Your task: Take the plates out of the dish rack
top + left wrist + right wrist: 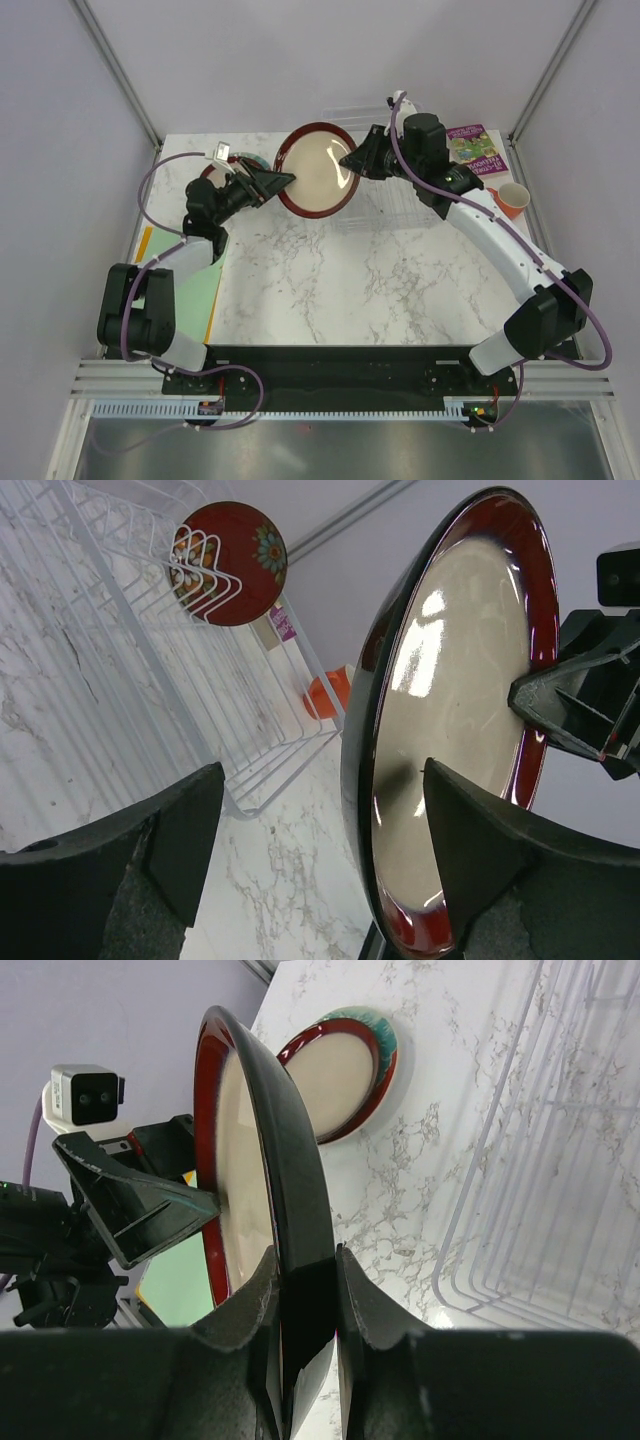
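Observation:
A cream plate with a dark red rim is held roughly level above the table's back middle. My right gripper is shut on its rim, at its right edge in the top view. My left gripper is open and straddles the plate's left rim, one finger over its face and the other under it. A red flowered plate stands in the clear dish rack. A cream plate on a teal patterned plate lies on the table at the back left.
An orange mug and a purple book sit at the back right beside the rack. A green mat lies along the table's left edge. Grey walls enclose the table on three sides.

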`<state>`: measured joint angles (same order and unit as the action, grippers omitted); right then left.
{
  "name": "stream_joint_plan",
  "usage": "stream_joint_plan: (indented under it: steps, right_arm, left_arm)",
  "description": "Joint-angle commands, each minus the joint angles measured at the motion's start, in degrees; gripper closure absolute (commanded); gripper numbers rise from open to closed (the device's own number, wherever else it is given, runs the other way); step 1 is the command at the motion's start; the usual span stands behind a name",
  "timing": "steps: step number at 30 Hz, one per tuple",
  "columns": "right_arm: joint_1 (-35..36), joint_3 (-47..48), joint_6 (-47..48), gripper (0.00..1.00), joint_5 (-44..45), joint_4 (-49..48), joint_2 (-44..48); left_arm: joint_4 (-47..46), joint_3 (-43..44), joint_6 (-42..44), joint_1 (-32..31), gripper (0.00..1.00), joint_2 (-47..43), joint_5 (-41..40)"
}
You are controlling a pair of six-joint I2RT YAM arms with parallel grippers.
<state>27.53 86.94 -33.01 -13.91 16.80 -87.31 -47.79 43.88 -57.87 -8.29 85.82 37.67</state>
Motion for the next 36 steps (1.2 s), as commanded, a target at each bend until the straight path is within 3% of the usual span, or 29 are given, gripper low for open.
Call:
stream_joint_plan:
  steps: [1, 4, 7, 10, 11, 17, 18, 23, 26, 36]
  right_arm:
    - [-0.02, 0.26, -4.6, 1.0, -3.49, -12.93, 4.43]
    - [-0.02, -0.8, -5.57, 1.0, -4.72, -13.98, 4.08]
    - [-0.02, -2.12, -6.27, 1.0, -5.07, -15.13, 4.08]
    - [-0.02, -2.65, -6.97, 1.0, -5.95, -16.09, 3.72]
    - [-0.02, -2.65, -7.06, 1.0, -6.13, -16.35, 3.55]
    - [-0.02, -2.74, -6.89, 1.0, -7.18, -16.36, 2.32]
    - [-0.02, -2.82, -6.63, 0.94, -7.27, -16.36, 2.23]
    - [-0.46, -2.74, -3.65, 0.25, -5.25, -15.31, 1.7]
    - [-1.86, -2.21, -2.23, 0.17, -3.41, -13.29, 1.79]
    - [-10.82, -4.84, 0.14, 0.16, -4.46, -10.73, 3.55]
  left_arm:
    - [-5.03, 2.7, -2.43, -0.67, 0.16, 1.45, 1.44]
    - [-5.99, 3.58, -2.87, -0.76, 0.22, 2.68, 2.23]
    - [-7.75, 3.85, -3.92, -0.85, 0.41, 3.3, 3.2]
    - [-7.85, 3.32, -4.36, -0.85, 0.89, 3.48, 3.02]
    - [-7.84, 2.97, -4.36, -0.85, 0.98, 3.56, 2.85]
    - [-4.08, 3.58, -2.08, -0.85, 0.98, 3.04, 3.46]
    - [-2.85, 3.84, -1.03, -0.85, 0.98, 2.51, 2.94]
    - [7.78, 7.0, 5.56, 0.12, 0.98, -0.03, 0.22]
    - [15.08, 9.11, 9.78, 2.3, 0.98, -1.62, -1.54]
    - [29.85, 17.64, 20.06, 16.73, 0.98, 1.71, -1.81]
